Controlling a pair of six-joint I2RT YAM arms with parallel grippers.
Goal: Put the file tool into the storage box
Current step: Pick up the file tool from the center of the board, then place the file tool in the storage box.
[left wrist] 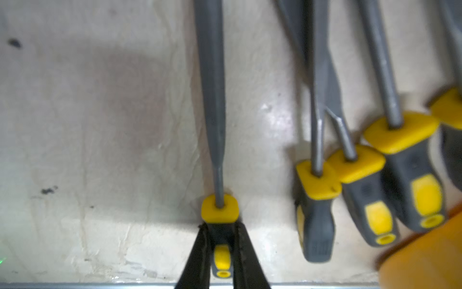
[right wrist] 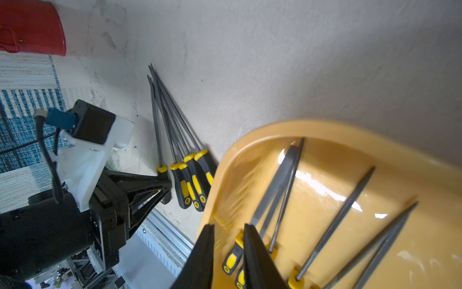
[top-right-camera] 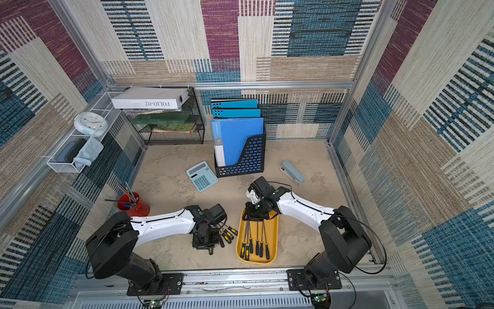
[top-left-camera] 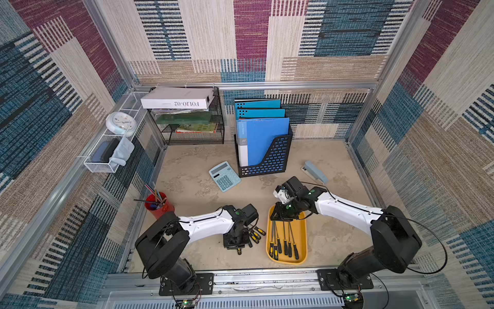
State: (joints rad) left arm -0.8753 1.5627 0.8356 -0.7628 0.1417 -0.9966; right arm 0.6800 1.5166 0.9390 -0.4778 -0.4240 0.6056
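One file tool (left wrist: 212,100), with a grey shaft and a black-and-yellow handle, lies on the table left of the storage box. My left gripper (left wrist: 220,226) is shut on its handle, which also shows in the right wrist view as the file tool (right wrist: 156,120) held by the left gripper (right wrist: 165,185). The storage box (top-left-camera: 300,232) (top-right-camera: 271,232) is a shallow yellow-orange tray (right wrist: 325,125) holding several files (top-left-camera: 284,243). My right gripper (top-left-camera: 280,219) (right wrist: 228,227) hovers over the tray's far end, jaws slightly apart with nothing between them.
Several more loose files (top-left-camera: 256,232) (left wrist: 375,175) lie between the held file and the tray. A red pen cup (top-left-camera: 159,206) stands to the left. A calculator (top-left-camera: 224,176), black folder holder (top-left-camera: 267,160) and stapler (top-left-camera: 315,172) sit farther back.
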